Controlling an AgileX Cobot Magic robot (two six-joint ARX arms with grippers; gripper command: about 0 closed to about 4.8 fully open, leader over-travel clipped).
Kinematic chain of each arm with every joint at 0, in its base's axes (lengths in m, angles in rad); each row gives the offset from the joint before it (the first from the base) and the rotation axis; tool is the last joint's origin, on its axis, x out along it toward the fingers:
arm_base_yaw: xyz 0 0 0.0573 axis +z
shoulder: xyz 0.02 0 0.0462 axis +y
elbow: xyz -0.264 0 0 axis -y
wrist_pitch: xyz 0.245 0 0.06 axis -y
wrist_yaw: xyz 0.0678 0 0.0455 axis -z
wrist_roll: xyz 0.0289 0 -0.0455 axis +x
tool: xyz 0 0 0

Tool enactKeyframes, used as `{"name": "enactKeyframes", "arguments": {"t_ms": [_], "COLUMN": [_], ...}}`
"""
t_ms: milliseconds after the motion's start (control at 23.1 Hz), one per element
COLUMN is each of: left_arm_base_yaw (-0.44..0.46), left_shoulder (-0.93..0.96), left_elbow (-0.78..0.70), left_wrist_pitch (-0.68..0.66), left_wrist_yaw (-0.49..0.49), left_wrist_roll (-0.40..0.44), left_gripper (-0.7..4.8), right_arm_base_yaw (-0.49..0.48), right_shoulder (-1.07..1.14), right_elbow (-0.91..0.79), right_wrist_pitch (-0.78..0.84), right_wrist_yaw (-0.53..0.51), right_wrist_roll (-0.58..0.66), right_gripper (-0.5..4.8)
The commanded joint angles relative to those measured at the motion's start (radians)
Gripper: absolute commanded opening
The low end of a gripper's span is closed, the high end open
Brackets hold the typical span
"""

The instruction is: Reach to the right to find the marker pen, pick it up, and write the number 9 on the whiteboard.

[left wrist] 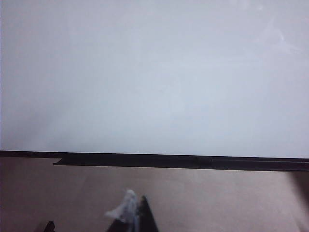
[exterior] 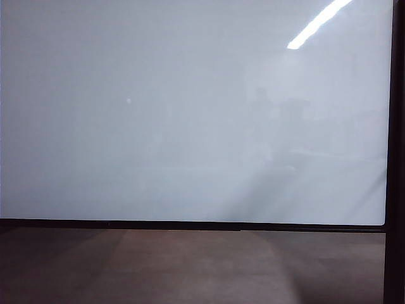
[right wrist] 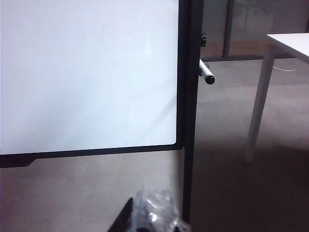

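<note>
The whiteboard [exterior: 190,126] fills the exterior view, a glossy white face in a thin black frame, and neither gripper appears there. No number 9 is in view on it. The marker pen [right wrist: 207,73], slim and pale with a black end, sticks out from the board's right frame post in the right wrist view. My right gripper [right wrist: 149,215] is low in front of the board's [right wrist: 87,72] lower right corner, shut, its tips wrapped in clear film and well short of the pen. My left gripper [left wrist: 136,208] is shut below the board's [left wrist: 154,72] lower edge, empty.
The board's dark upright post [right wrist: 190,121] runs down to the brown-grey floor [exterior: 202,266]. A white table [right wrist: 289,41] with a white leg [right wrist: 256,106] stands to the right of the post. A ceiling light strip [exterior: 319,22] reflects in the board's upper right.
</note>
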Motion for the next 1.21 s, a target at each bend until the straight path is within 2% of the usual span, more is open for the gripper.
{"name": "enactKeyframes", "arguments": {"t_ms": [43, 606, 692, 1038, 1211], "left_arm_base_yaw": [0.001, -0.019, -0.069, -0.365, -0.504], "left_shoulder": [0.001, -0.002, -0.002, -0.002, -0.002], "left_elbow": [0.001, 0.000, 0.000, 0.001, 0.001], "left_wrist_pitch": [0.010, 0.009, 0.010, 0.010, 0.010], "left_wrist_yaw": [-0.002, -0.005, -0.018, -0.021, -0.021], "left_wrist_roll": [-0.003, -0.003, -0.003, -0.003, -0.003], "left_gripper": [-0.05, -0.05, -0.05, -0.05, -0.05], "right_arm_base_yaw": [0.001, 0.001, 0.001, 0.001, 0.001], "right_shoulder": [-0.001, -0.001, -0.001, -0.001, -0.001], "right_elbow": [-0.002, -0.002, -0.002, -0.002, -0.002], "right_wrist_pitch": [0.017, 0.017, 0.017, 0.018, 0.031], "right_wrist_yaw": [0.000, 0.000, 0.000, 0.000, 0.001], "right_wrist_roll": [-0.003, -0.003, -0.002, -0.001, 0.044], "right_gripper": [-0.08, -0.08, -0.08, -0.08, -0.08]}}
